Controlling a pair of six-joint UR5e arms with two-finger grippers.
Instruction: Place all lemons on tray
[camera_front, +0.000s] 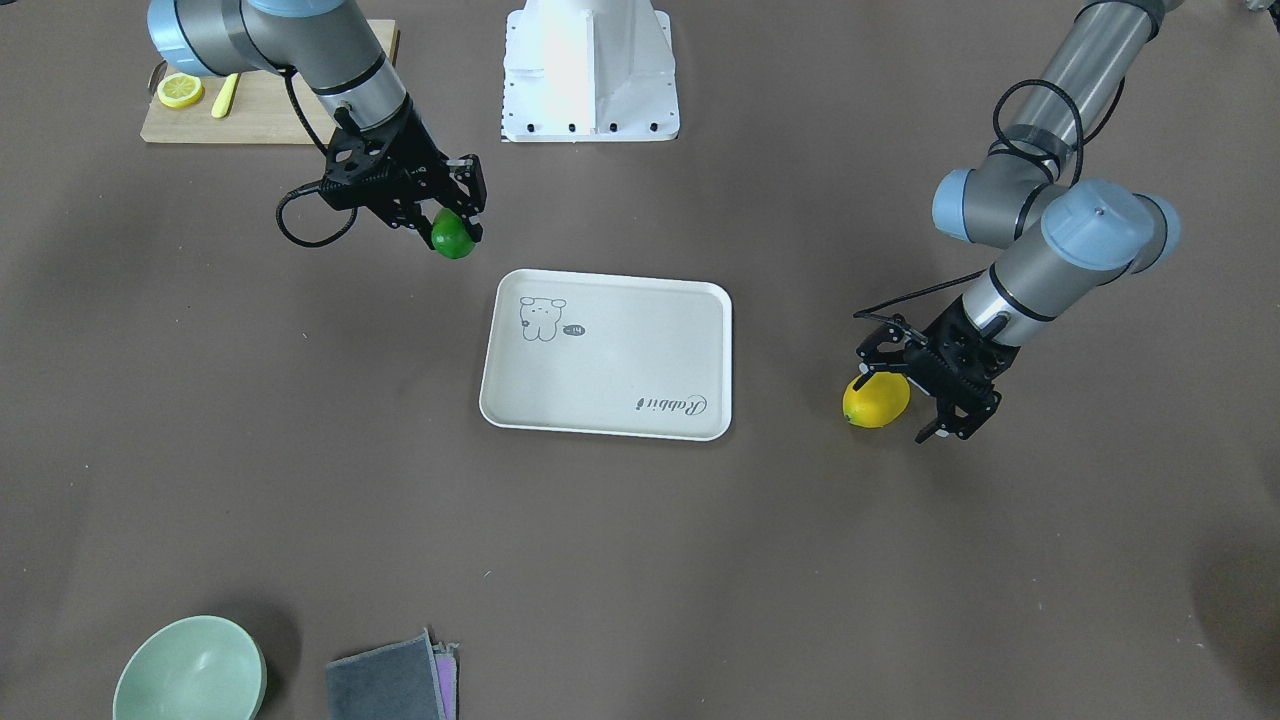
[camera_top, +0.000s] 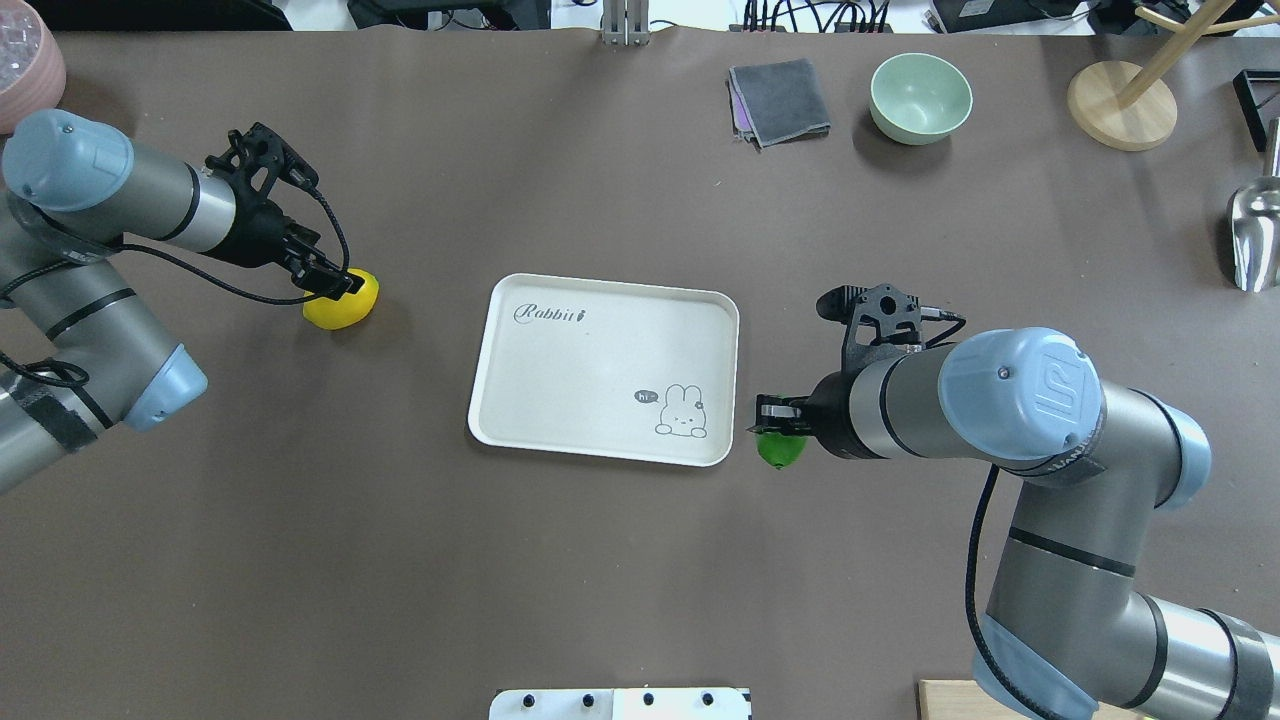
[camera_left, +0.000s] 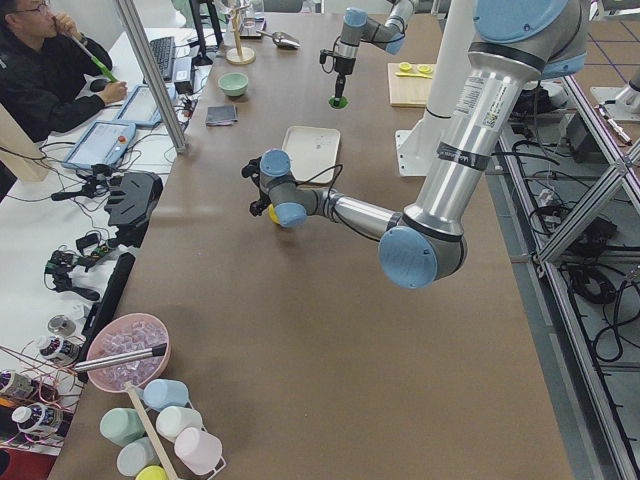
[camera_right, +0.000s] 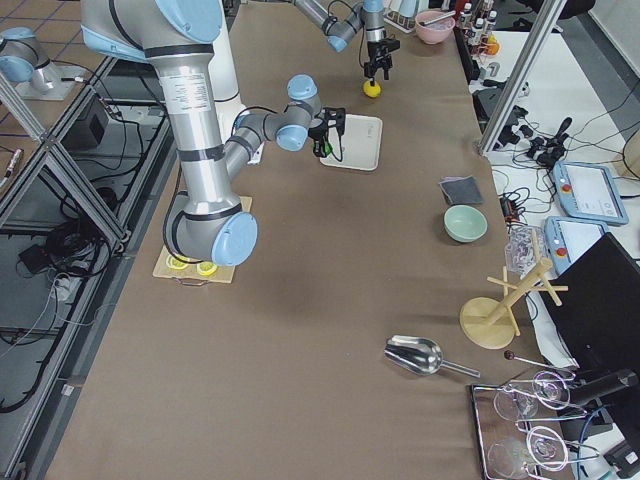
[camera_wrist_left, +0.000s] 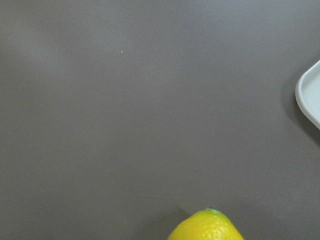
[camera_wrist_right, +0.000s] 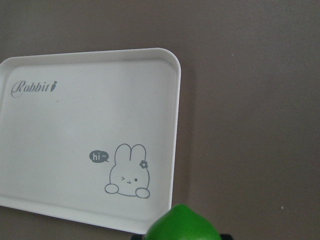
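Two claws are engaging one lemon each. The right claw (camera_front: 455, 225) is clamping the green lemon (camera_front: 450, 238) and holding it just beside the tray (camera_front: 620, 360), off the corner bearing the rabbit drawing. This lemon is lifted off the desk (camera_front: 640, 560). The left claw (camera_front: 897, 400) is standing spread around the yellow lemon (camera_front: 872, 405): one finger is touching its top, and the other is standing apart from it. This lemon is resting on the desk, apart from the tray's opposite short side. Both lemons are sitting outside the tray.
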